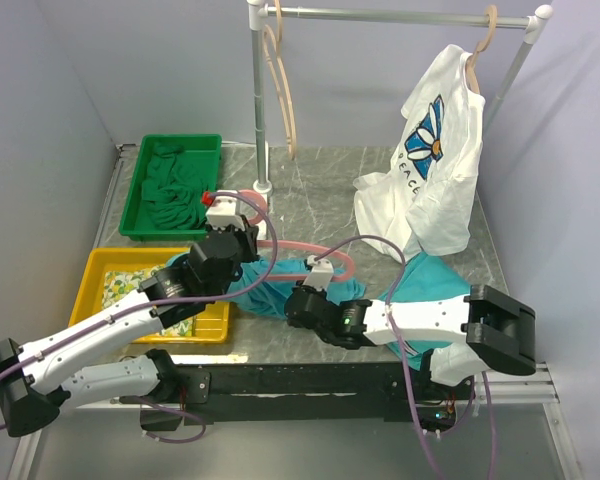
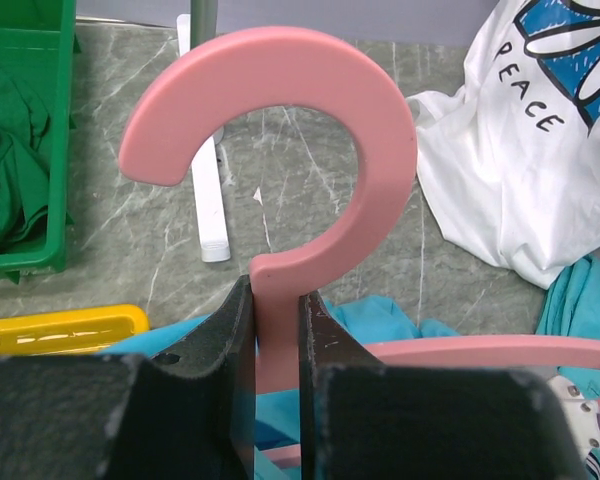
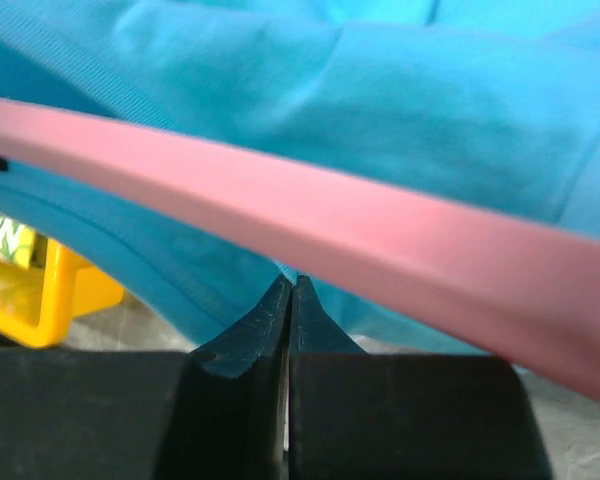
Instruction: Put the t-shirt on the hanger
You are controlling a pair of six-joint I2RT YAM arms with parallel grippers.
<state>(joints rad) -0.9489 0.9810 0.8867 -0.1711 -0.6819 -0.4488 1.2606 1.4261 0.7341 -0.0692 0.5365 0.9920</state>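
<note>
Clamping one pink hanger (image 2: 380,150) by the neck in left claw (image 2: 278,320); pressing right claw (image 3: 290,290) shut against one turquoise t-shirt (image 1: 430,280), bunched near the front edge of a grey marbled worktop (image 1: 320,200) between pale walls (image 1: 40,100).

The thin pink plastic hanger (image 2: 380,150) is smooth with a soft satin sheen. The plain turquoise cloth t-shirt (image 3: 380,100) is a matt, fine knit with a ribbed band along one edge. The white flower-print cloth t-shirt (image 1: 450,200) looks matt too. The grey marbled table top (image 2: 310,190) is smooth and stone-like, faintly glossy. The green tray (image 1: 130,205) and yellow tray (image 1: 83,290) are glossy plastic. The black fingers (image 2: 210,350) of the left gripper (image 2: 277,310) are matt, scuffed pale at the edges.
</note>
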